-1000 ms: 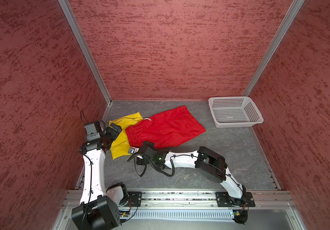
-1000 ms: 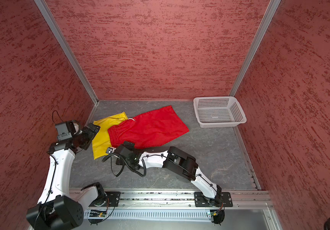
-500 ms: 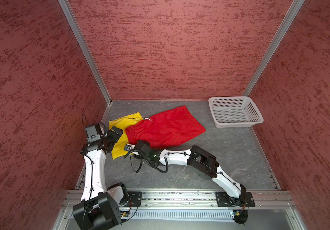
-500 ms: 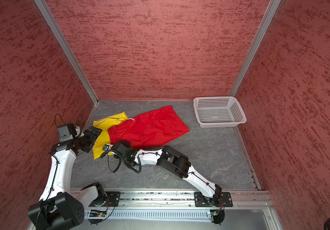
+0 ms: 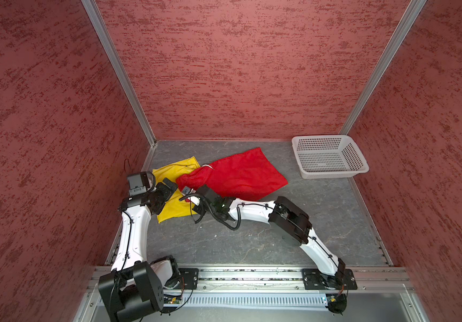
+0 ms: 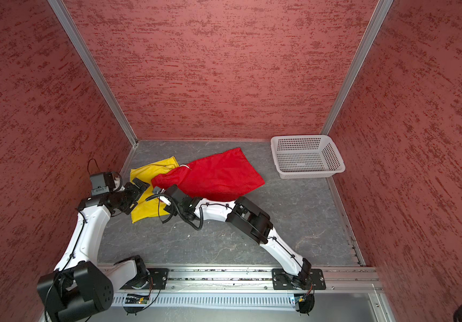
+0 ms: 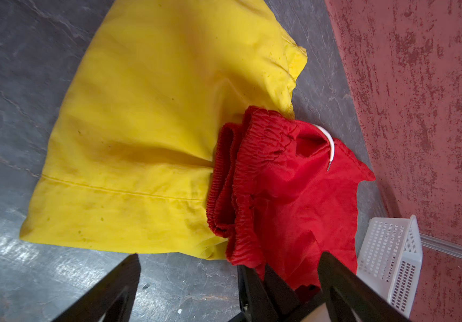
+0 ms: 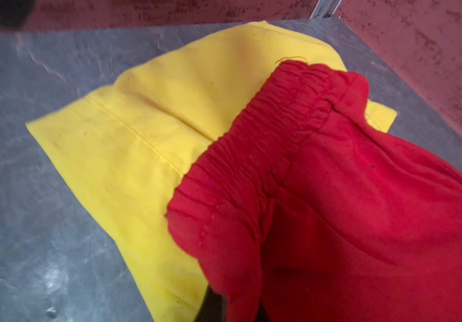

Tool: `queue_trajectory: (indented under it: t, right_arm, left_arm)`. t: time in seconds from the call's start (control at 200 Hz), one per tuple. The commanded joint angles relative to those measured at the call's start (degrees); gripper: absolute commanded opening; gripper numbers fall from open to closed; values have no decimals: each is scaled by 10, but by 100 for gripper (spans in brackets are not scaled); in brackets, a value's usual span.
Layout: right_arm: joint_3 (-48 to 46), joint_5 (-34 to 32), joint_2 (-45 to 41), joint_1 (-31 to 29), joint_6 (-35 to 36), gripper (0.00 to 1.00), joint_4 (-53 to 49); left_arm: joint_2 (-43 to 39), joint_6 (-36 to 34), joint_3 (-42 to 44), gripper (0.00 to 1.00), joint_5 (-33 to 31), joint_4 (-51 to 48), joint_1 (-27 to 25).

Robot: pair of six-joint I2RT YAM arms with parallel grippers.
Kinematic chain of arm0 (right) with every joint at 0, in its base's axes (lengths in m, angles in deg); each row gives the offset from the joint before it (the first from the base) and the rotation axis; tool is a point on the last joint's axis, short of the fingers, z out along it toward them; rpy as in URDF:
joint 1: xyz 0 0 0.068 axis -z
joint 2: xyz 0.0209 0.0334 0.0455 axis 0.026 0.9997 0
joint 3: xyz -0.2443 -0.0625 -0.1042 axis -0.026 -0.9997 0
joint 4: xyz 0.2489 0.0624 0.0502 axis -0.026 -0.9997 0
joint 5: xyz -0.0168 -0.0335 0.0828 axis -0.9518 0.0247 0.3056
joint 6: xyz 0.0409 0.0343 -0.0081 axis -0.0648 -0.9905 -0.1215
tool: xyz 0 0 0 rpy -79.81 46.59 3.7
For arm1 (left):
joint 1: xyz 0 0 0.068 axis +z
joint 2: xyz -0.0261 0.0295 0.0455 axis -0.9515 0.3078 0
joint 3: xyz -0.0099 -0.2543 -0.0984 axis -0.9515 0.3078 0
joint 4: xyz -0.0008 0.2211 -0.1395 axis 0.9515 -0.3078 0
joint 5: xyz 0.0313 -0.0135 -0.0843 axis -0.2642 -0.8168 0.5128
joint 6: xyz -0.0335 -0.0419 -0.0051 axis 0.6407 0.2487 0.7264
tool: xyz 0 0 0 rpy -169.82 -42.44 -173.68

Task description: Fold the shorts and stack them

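Showing two pairs of shorts on the grey table [image 5: 252, 239], both toward its far left corner. The yellow shorts [image 5: 174, 209] lie spread flat. The red shorts [image 5: 238, 175] lie to their right, and the gathered elastic waistband overlaps the yellow cloth's right edge, as both top views and both wrist views show. A white drawstring [image 7: 331, 145] loops out of the red waistband.

The right gripper [image 5: 186, 191] reaches across to the near corner of that waistband with its jaws closed on the red cloth. In the right wrist view the red fabric bunches over a dark finger [image 8: 213, 306].

The left gripper [image 7: 229, 256] has its jaws spread wide and grips nothing. In the left wrist view its fingers [image 7: 123, 278] frame the near hem of the yellow shorts and the corner of the red waistband. In both top views it sits over the left side of the yellow shorts; it hovers clear of the cloth.

A white perforated basket [image 5: 333, 172] stands at the far right of the table, well apart from both pairs
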Motion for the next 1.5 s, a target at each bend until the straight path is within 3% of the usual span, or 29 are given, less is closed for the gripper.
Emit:
queue_trajectory:
  t: [0.0, 0.155, 0.351, 0.496, 0.766, 0.887, 1.107, 1.312, 1.433, 1.493]
  right_arm:
    - [-13, 124, -54, 43, -134, 0, 17]
    - [-81, 192, -89, 81, -228, 0, 98]
    - [-121, 187, -105, 90, -245, 0, 129]
    - [-140, 194, -108, 93, -262, 0, 155]
    - [-154, 208, -111, 94, -277, 0, 180]
    - [-158, 204, -113, 95, -279, 0, 185]
    - [-174, 217, -122, 97, -299, 0, 214]
    - [-202, 243, -125, 97, -344, 0, 259]
    - [-213, 264, -123, 95, -373, 0, 283]
    - [-218, 265, -125, 93, -378, 3, 286]
  left_arm:
    - [14, 18, -4, 100, -7, 20, -20]
    - [40, 59, -5, 100, 6, 65, -53]
    - [34, 157, 32, 100, 22, 173, -84]
    - [22, 211, 58, 100, -9, 228, -129]
    - [100, 233, 42, 100, -40, 260, -188]
    - [135, 228, 14, 100, -55, 221, -211]
    - [173, 241, 19, 100, -59, 231, -218]
    - [209, 254, 21, 84, -54, 291, -217]
    - [224, 249, 11, 69, -43, 317, -210]
    - [232, 245, 6, 56, -27, 334, -205]
